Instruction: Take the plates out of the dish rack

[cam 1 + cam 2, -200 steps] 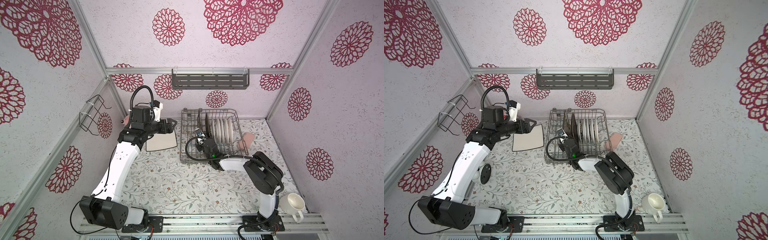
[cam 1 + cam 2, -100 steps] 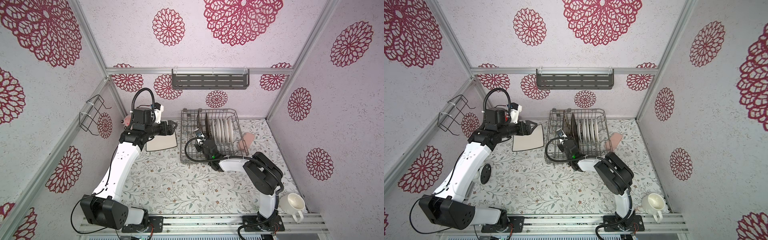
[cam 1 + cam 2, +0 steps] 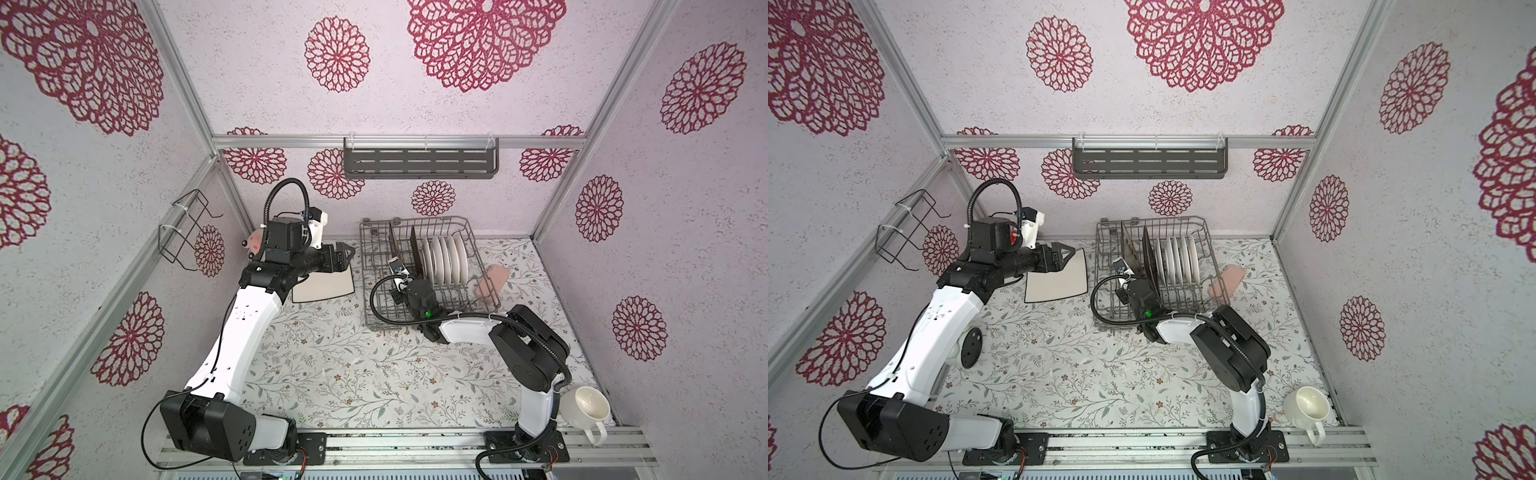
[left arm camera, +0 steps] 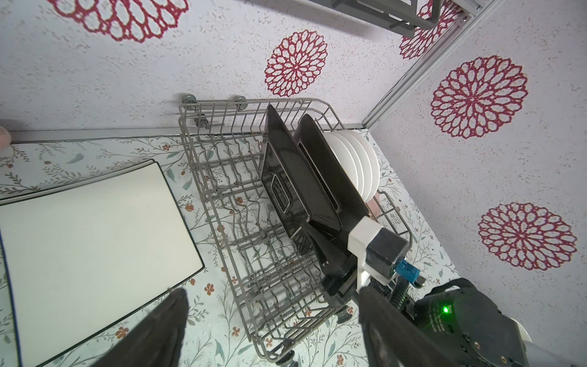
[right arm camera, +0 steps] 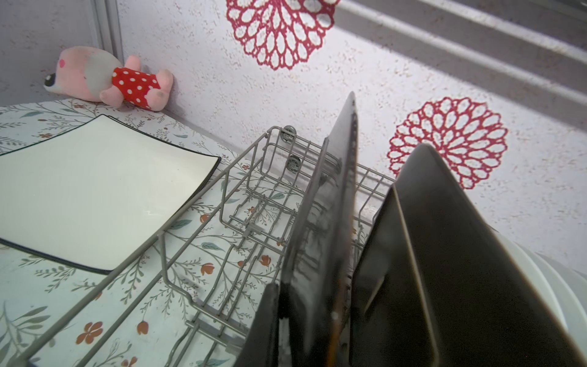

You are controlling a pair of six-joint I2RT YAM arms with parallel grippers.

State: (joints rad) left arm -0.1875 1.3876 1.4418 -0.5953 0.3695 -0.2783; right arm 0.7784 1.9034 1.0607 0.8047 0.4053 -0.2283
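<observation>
Right gripper (image 4: 309,236) clenched on dark brown square plate (image 4: 286,178) inside dish rack (image 4: 254,270). Left gripper (image 3: 348,258) hung released beside it. Lift-out judged pending; required straight upward pull.

The dish rack (image 4: 270,286) is grey metal wire, the dark plate (image 4: 286,178) glossy, the white plate (image 4: 95,238) smooth.

The left arm rises from the table's front-left corner and stretches toward the back edge, with the left gripper (image 3: 348,258) held level and its jaws spread wide. The right arm folds at the elbow from the front-right corner. The right gripper (image 4: 305,243) is pinched on a dark brown plate (image 4: 286,178).
</observation>
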